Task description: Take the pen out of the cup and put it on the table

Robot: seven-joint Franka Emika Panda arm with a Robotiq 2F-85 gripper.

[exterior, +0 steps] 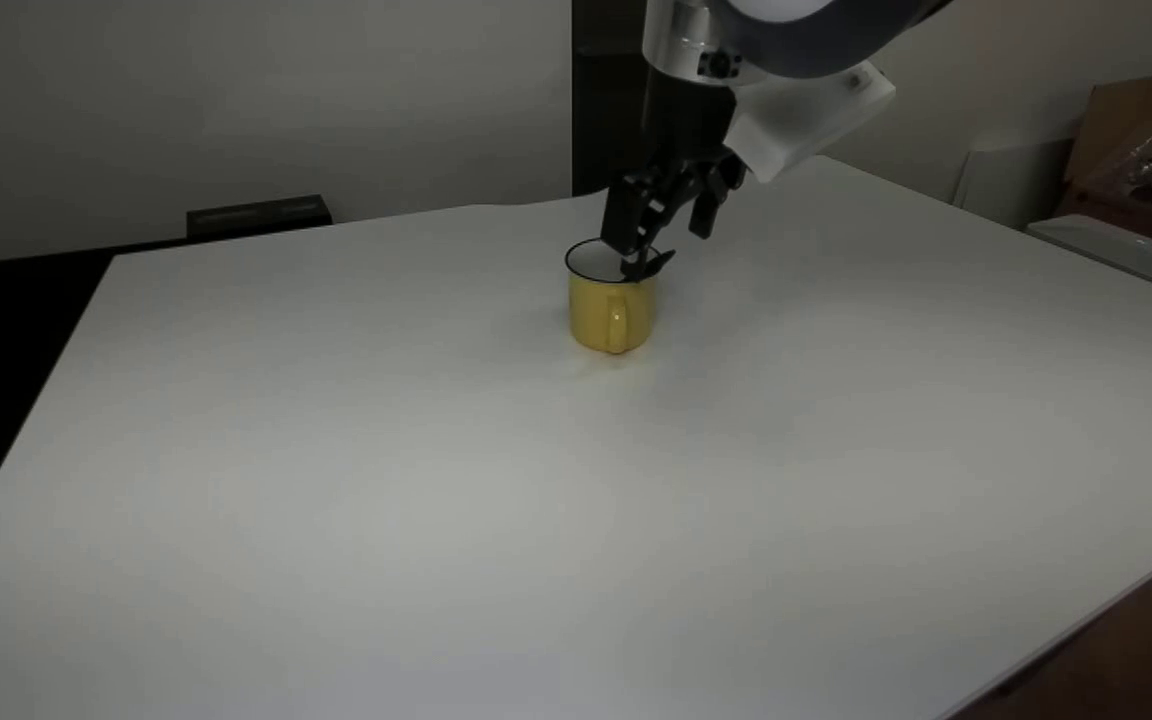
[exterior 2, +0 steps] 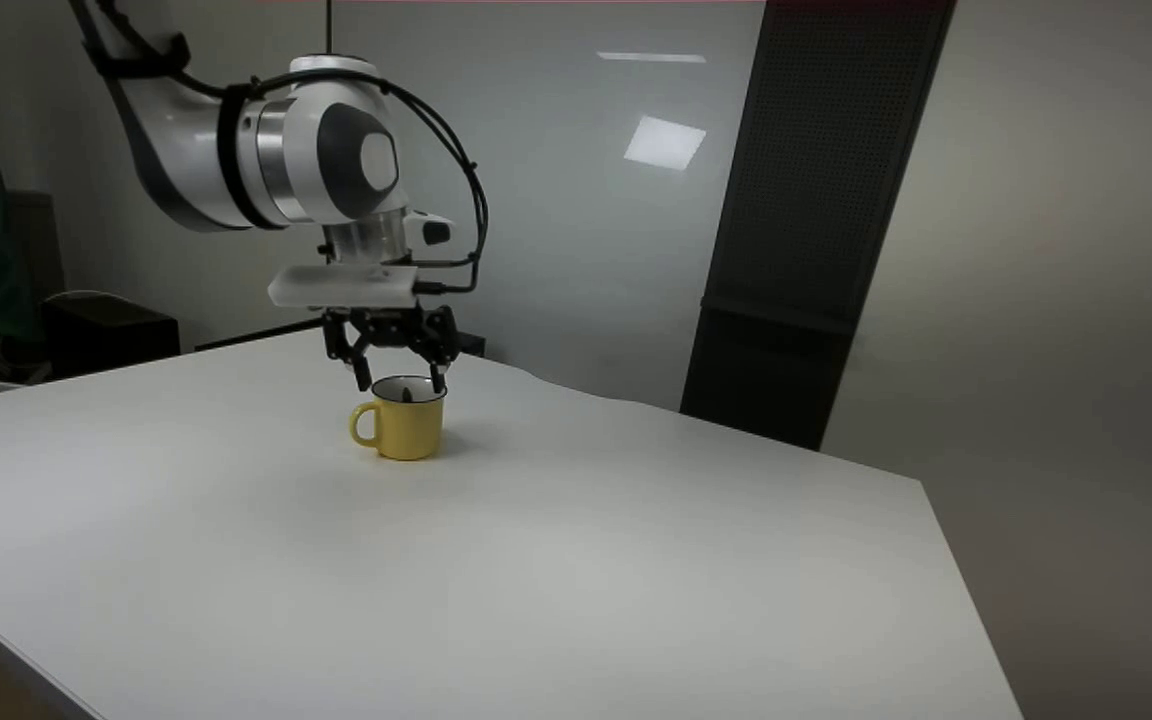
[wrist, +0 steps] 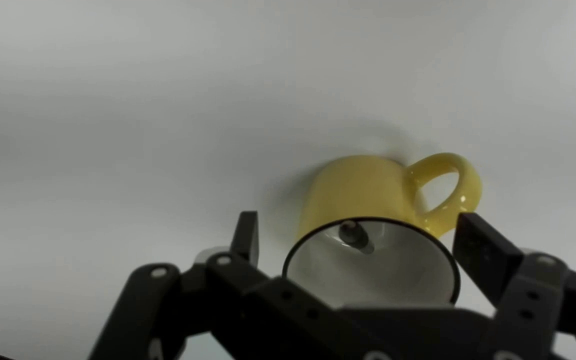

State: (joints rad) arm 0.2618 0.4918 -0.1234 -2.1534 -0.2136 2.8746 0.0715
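1. Worktop: white, running off left in the wrist view. Judged setting-down place.
2. Left-hand finger, same view: half of the end effector; fingers spread apart, nothing grasped.
3. Pen: dark, inside the cup, upper end by the rim. Lies about midway between the fingers across the wrist view. Long axis foreshortened; judged steep, slanting from the rim down to the right. Whether it stands above the rim: cannot tell.
4. Cup: yellow, upright on the worktop; rim looks nearly as wide as the finger span.
5. Right-hand finger: by the handle; contact not determinable. Next move, as judged: narrow the span, descend along the pen's slant, close without pinching the cup.
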